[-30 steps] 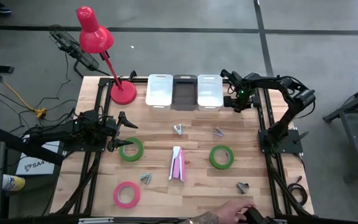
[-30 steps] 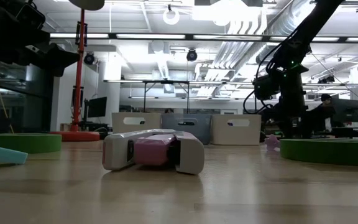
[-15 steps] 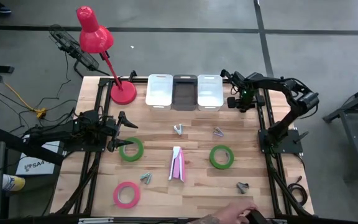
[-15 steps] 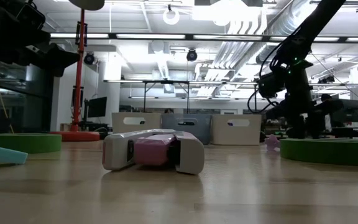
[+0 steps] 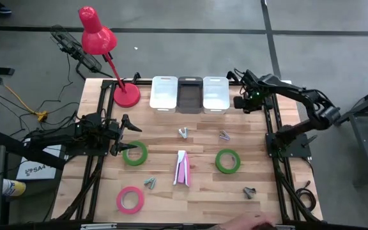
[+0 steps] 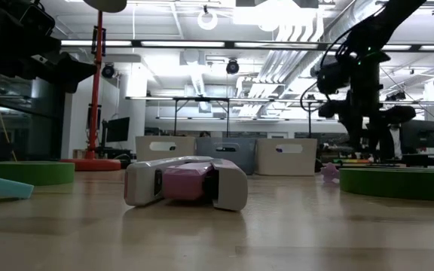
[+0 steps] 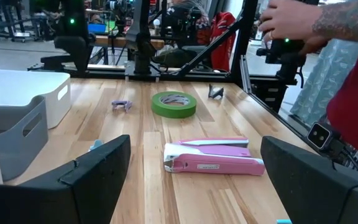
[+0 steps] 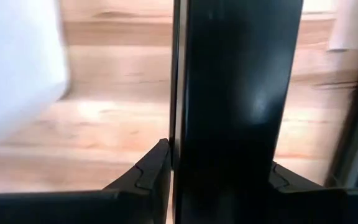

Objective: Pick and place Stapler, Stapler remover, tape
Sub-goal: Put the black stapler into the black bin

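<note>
Right hand [image 5: 241,102] drifted outward, grip unclear; stapler [image 5: 182,168] lengthwise front-back.

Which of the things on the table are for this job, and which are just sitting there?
Job:
stapler
four staple removers
two green tapes
pink tape
three bins, likely the drop spots

Lying about:
red lamp
</note>
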Robot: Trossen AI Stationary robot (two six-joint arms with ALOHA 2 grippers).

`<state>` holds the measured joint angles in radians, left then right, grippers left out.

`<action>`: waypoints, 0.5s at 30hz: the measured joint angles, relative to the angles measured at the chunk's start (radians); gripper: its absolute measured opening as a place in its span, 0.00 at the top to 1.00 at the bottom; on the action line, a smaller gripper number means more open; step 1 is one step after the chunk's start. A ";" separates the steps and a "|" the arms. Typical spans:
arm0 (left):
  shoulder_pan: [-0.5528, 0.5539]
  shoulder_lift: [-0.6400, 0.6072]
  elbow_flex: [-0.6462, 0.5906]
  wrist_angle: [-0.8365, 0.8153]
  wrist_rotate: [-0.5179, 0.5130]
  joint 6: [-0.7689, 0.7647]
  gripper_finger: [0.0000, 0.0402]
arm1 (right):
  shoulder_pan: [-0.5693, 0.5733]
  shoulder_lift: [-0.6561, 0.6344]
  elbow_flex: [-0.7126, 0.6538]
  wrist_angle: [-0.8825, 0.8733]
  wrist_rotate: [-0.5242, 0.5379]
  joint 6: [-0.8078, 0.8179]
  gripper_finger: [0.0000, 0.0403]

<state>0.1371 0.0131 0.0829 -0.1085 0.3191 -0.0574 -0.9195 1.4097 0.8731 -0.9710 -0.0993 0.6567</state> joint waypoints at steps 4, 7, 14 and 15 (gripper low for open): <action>0.000 0.000 0.000 0.000 0.000 0.000 0.11 | 0.018 -0.050 0.019 0.000 -0.049 0.023 0.69; 0.000 0.000 0.000 0.000 0.000 0.000 0.11 | 0.029 -0.065 0.050 -0.002 -0.079 0.035 0.69; 0.000 0.000 0.000 0.000 0.001 0.000 0.11 | 0.059 -0.069 0.153 -0.003 -0.119 0.043 0.69; 0.000 0.000 0.000 0.000 0.001 0.000 0.11 | 0.065 -0.069 0.167 -0.004 -0.119 0.043 0.69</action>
<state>0.1371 0.0131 0.0826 -0.1085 0.3199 -0.0574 -0.8548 1.3407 1.0406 -0.9749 -0.2186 0.6998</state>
